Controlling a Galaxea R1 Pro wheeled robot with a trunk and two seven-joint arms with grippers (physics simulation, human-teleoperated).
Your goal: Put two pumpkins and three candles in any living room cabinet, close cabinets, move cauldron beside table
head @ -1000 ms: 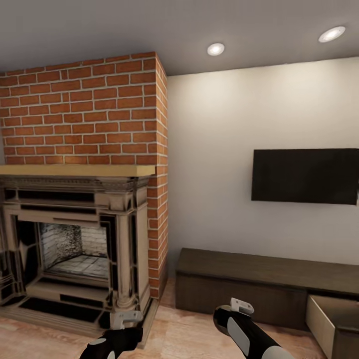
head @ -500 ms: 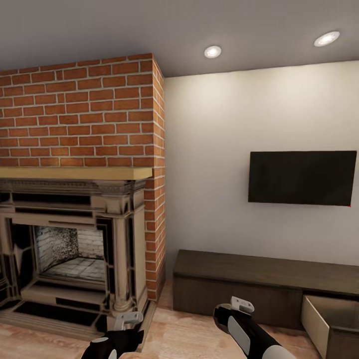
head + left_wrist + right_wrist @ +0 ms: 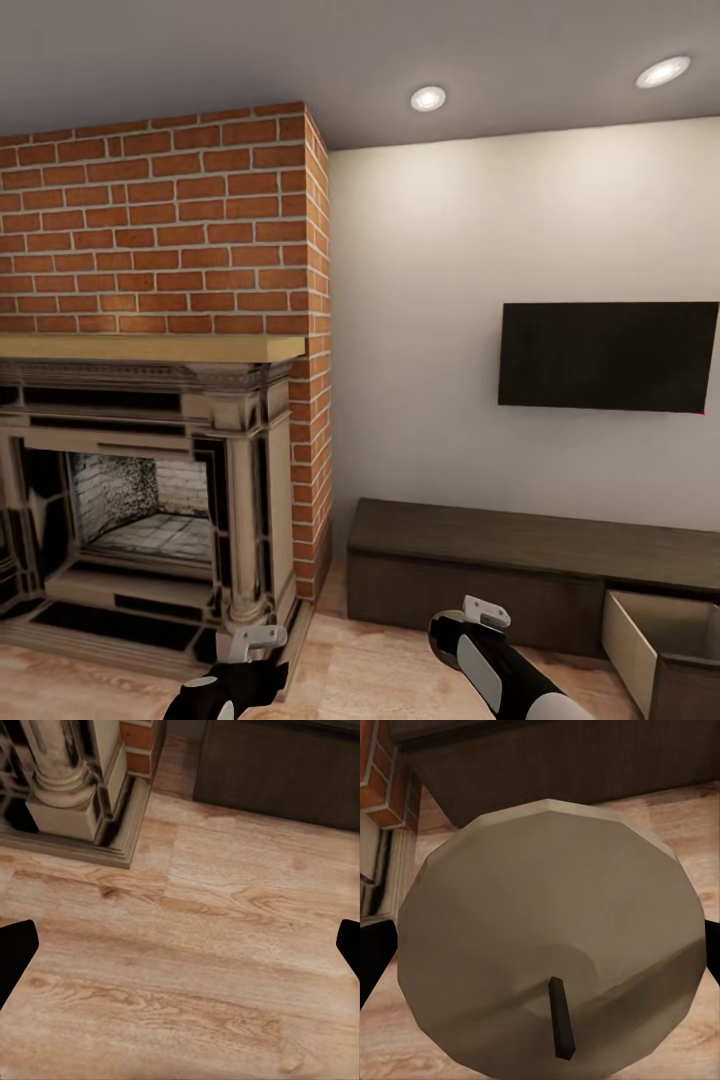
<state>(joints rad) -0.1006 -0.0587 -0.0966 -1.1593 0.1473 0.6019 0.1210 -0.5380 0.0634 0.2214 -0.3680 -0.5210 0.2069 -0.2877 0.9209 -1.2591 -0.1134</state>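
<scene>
A squat, pale candle [image 3: 547, 915] with a dark wick sits close in the right wrist view, and my right gripper [image 3: 540, 964] is shut on it, with a black fingertip [image 3: 373, 956] showing at each side. My left gripper [image 3: 180, 952] is open over bare wooden floor, holding nothing. The long dark-brown cabinet [image 3: 500, 565] stands against the white wall ahead, right of the fireplace. One of its drawers [image 3: 655, 640] is pulled out at the far right, showing a pale interior. Both forearms, left [image 3: 232, 685] and right [image 3: 490, 665], reach in low in the head view.
A brick fireplace [image 3: 160, 400] with an ornate surround and a raised hearth step [image 3: 82, 832] fills the left side. A black TV [image 3: 605, 355] hangs on the wall above the cabinet. Light wooden floor [image 3: 210, 945] lies between me and the cabinet.
The whole head view has shifted slightly, so the fireplace and cabinet sit a little further left; the camera moved. Both arms hold the same pose.
</scene>
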